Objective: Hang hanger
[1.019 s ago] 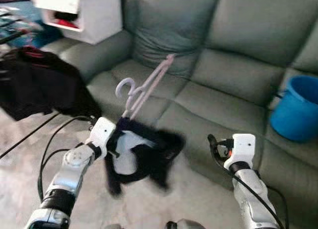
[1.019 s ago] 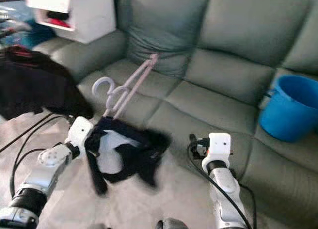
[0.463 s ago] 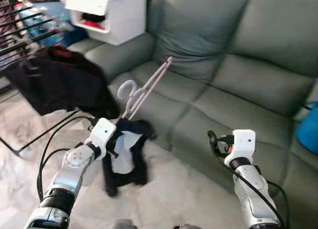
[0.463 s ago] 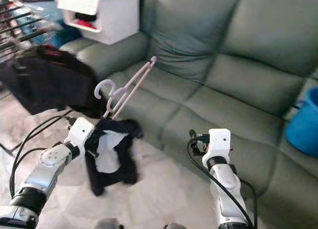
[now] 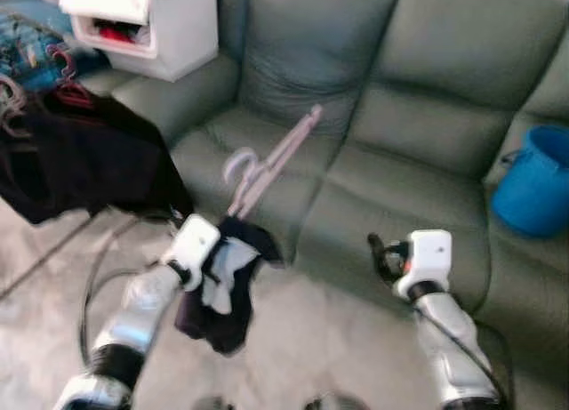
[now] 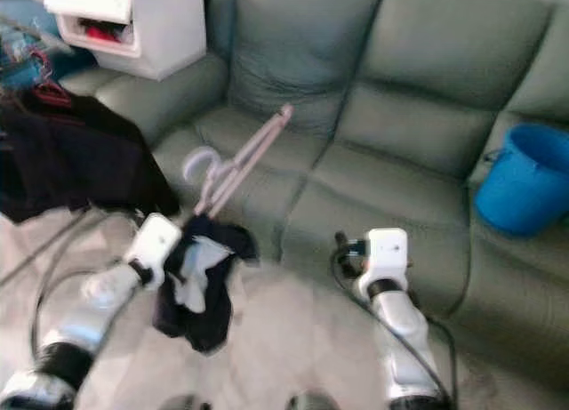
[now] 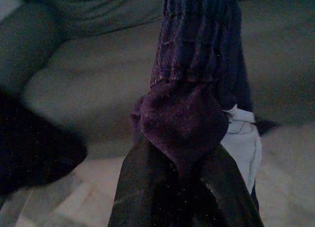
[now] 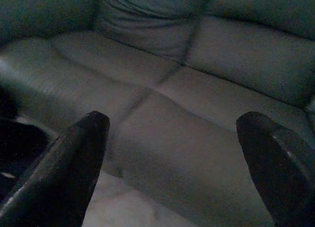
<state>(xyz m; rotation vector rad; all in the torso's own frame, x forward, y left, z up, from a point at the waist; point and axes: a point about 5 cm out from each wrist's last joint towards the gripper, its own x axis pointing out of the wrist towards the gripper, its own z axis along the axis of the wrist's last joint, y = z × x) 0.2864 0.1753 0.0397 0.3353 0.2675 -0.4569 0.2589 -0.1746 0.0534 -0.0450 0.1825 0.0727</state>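
Left gripper [image 5: 216, 250] jaws pinch dark garment [image 5: 218, 294]; pink hanger [image 5: 267, 165] projects toward one o'clock for carrying. Right gripper [image 8: 177, 163] jaws spread, unladen.

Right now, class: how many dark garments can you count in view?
2. One dark garment hangs from the left claw with the pink hanger, before the sofa. A second black garment is draped at the far left. Others may be hidden.

Two dark fingers [image 7: 142, 187] are pinched together on a bunched dark purple garment [image 7: 189, 89] with a white patch [image 7: 241, 138] beside them; beyond the fingers lies a grey-green sofa seat [image 7: 93, 79].
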